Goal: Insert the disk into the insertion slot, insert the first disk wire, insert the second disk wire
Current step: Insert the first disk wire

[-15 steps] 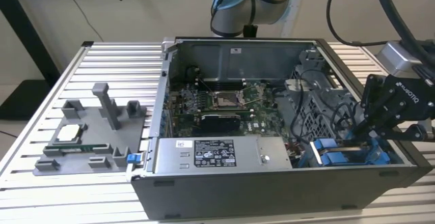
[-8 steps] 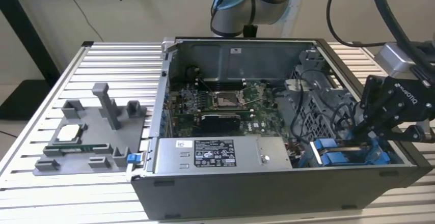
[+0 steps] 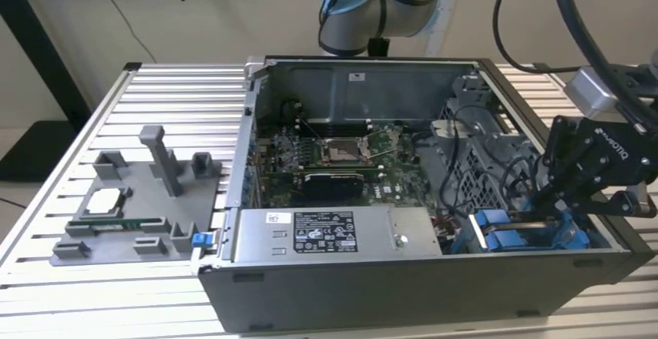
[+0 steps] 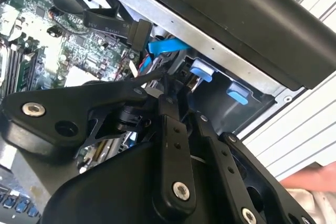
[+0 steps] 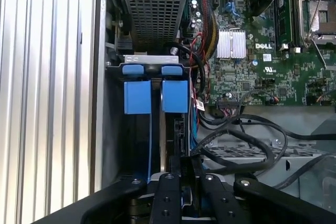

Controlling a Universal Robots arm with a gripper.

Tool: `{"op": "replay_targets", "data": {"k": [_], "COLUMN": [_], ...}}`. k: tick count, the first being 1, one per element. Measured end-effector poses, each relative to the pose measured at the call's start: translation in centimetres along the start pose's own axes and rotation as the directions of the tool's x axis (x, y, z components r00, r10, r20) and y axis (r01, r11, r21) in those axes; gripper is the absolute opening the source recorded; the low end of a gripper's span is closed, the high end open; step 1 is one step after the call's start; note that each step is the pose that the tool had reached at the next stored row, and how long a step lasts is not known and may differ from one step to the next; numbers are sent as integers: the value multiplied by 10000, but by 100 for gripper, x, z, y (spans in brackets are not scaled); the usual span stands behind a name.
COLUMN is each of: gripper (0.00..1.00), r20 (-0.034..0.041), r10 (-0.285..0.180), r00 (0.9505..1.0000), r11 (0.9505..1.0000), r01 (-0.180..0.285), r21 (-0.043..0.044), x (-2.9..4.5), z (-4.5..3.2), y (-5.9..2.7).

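Disk [image 5: 177, 132], likely slotted, at end effector [image 5: 181, 174]; 2 blue tabs [image 5: 137, 97].

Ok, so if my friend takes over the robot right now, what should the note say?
Claw: low inside the open computer case, in line with the disk.
Disk: its blue carrier looks seated, beside a second blue carrier.
Done: disk insertion, it seems.
Left: black wires lie loose nearby; whether either disk wire is plugged in can't be told.
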State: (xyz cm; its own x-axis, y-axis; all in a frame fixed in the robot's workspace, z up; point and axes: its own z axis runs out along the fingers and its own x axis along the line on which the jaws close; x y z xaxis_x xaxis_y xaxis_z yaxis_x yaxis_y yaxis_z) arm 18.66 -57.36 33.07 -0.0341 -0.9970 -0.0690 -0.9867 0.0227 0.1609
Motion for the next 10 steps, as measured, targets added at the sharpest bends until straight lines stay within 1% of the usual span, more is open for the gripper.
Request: {"op": "replay_targets", "data": {"k": [1, 2, 4, 5, 10], "gripper": [0, 100, 100, 100, 100], "r20": [9, 18, 10, 6, 15], "r10": [-2, -1, 1, 1, -2], "r00": [10000, 10000, 10000, 10000, 10000], "r11": [10000, 10000, 10000, 10000, 10000], "r01": [2, 1, -1, -1, 2], "r21": [-2, -3, -2, -1, -1], "x": [-1, 0, 1, -1, -9], "z": [4, 8, 3, -12, -133], "y": [0, 0, 1, 3, 22]}}
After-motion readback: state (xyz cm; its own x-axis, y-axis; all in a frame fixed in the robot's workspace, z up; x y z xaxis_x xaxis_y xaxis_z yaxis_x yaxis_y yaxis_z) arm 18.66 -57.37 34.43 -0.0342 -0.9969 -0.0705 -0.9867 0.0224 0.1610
